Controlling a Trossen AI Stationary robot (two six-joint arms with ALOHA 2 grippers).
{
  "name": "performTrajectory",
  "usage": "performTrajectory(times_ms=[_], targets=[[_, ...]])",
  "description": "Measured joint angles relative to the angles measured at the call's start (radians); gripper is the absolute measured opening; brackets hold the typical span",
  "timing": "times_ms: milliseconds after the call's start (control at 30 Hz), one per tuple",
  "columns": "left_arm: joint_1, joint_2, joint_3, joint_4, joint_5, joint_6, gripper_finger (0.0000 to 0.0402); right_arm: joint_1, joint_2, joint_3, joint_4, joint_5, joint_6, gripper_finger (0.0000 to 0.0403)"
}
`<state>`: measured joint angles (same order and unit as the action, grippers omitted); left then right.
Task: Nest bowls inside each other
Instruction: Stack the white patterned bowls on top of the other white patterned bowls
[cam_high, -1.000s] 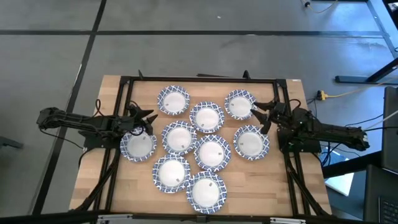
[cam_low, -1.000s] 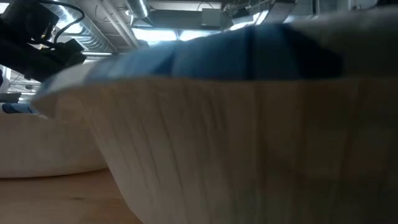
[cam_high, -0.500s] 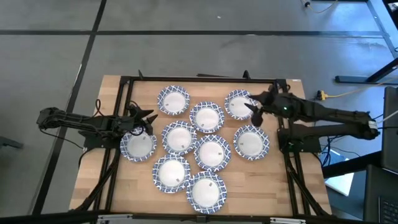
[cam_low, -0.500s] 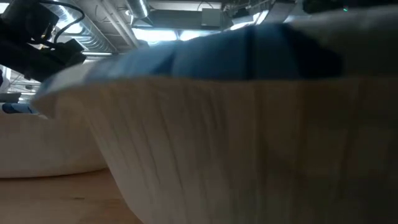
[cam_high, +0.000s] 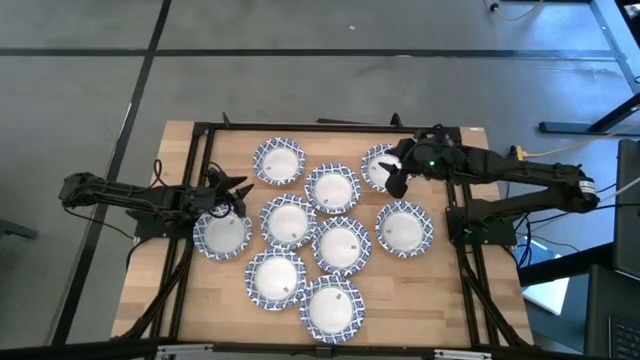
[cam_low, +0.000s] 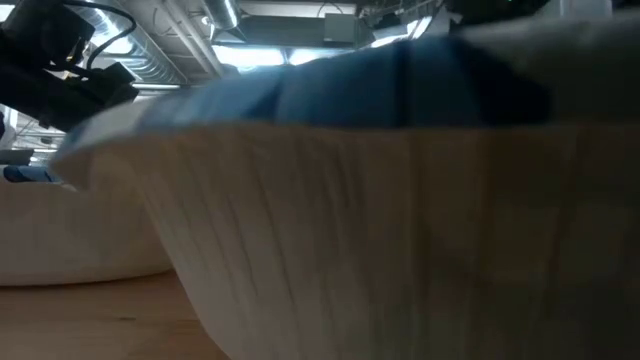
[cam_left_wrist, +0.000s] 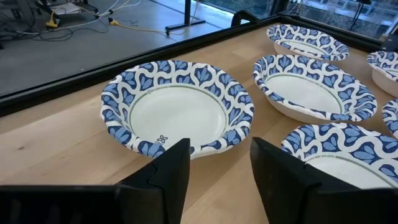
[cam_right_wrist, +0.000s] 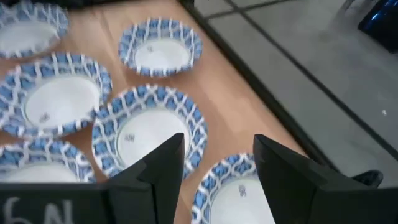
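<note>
Nine small bowls, white inside with blue-and-white rims, sit on their bases in a cluster on the wooden table (cam_high: 180, 300), none nested. My right gripper (cam_high: 395, 176) is open and hangs above the far-right bowl (cam_high: 376, 160). That bowl (cam_right_wrist: 231, 194) shows below its fingers in the right wrist view, with the far-middle bowl (cam_right_wrist: 149, 134) ahead. My left gripper (cam_high: 236, 194) is open at the far rim of the left bowl (cam_high: 220, 236). It points at the far-left bowl (cam_left_wrist: 177, 109), its fingertips (cam_left_wrist: 217, 163) just short of the rim.
A black frame (cam_high: 320, 127) runs along the table's far edge and down both sides. The nearest bowl (cam_low: 380, 250) fills the low view, with my left arm (cam_low: 60, 60) behind it. Bare wood lies at the table's near corners and left strip.
My right arm has swung from the table's right edge toward the far-right bowl, rising and reaching out until its gripper hangs over that bowl's right side. No bowl has moved.
</note>
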<state>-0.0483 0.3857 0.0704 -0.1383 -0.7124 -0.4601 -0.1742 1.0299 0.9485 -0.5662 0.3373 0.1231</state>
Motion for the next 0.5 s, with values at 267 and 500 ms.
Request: performTrajectory(times_ms=[267,500], targets=[[0.000,0.000,0.000,0.000,0.000,0.000,0.0163,0.000,0.059,-0.007,-0.070,-0.043,0.029,0.0223],[0.000,0.000,0.000,0.000,0.000,0.000,0.0163,-0.001,0.077,-0.007,-0.074,0.018,0.025,0.0293]])
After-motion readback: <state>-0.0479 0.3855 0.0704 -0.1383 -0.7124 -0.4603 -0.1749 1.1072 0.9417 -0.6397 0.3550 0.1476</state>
